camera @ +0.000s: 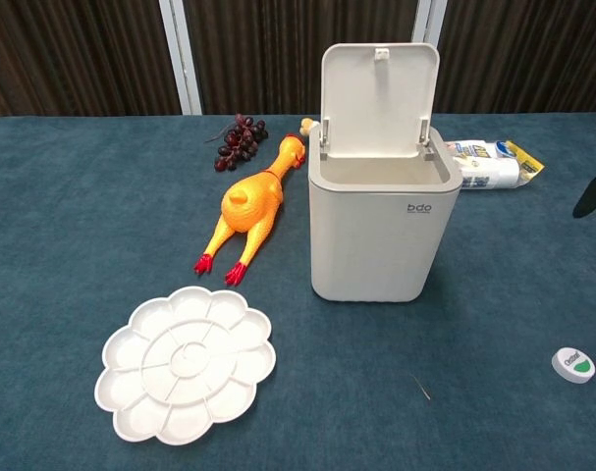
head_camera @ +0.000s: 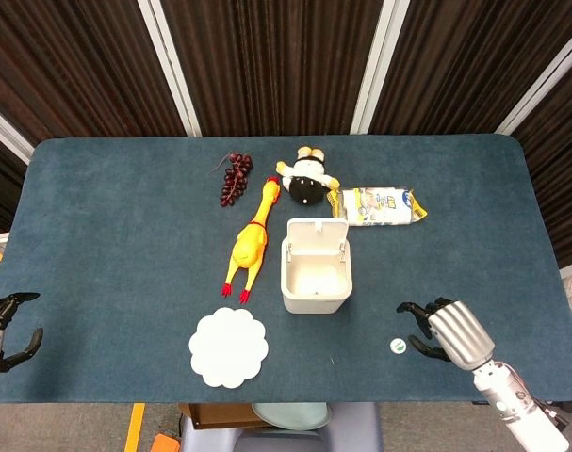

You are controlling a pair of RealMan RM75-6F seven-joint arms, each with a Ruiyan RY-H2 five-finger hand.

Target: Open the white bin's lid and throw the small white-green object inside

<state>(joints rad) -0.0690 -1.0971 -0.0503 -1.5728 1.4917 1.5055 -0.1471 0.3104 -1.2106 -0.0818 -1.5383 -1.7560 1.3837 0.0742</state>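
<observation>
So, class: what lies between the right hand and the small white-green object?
Only bare blue cloth, seen in the head view, separates the right hand from the small white-green object.

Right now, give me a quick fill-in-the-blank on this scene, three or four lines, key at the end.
1. The white bin's lid stands ____.
2. The small white-green object lies on the ____, not in the bin.
3. The hand nearest that object is the robot's ____ hand.
4. The rubber chicken lies between the grapes and the white ____.

Missing words: open; table; right; palette
</observation>
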